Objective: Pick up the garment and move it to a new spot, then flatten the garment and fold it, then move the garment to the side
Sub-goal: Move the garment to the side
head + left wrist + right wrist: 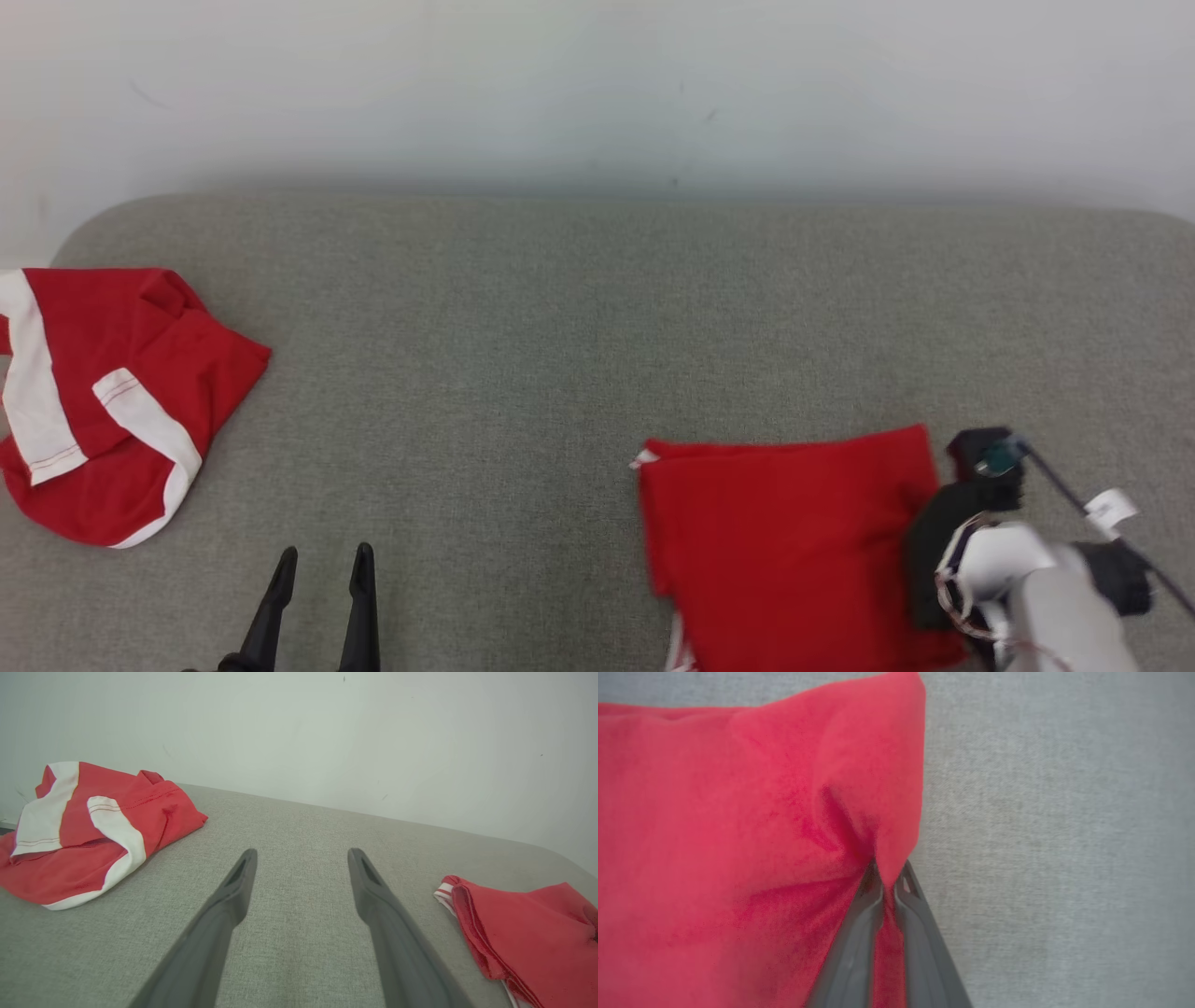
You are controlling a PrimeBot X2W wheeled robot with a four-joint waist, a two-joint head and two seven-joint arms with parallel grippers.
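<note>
The folded red garment [784,541] lies at the near right of the grey cushion [560,373]. The right gripper [889,877] is pinched tight on a fold at the garment's right edge. The left gripper [326,551] hovers at the near left, its 2 fingers spread and holding nothing. A crumpled red-and-white garment [103,401] lies at the left edge.
</note>
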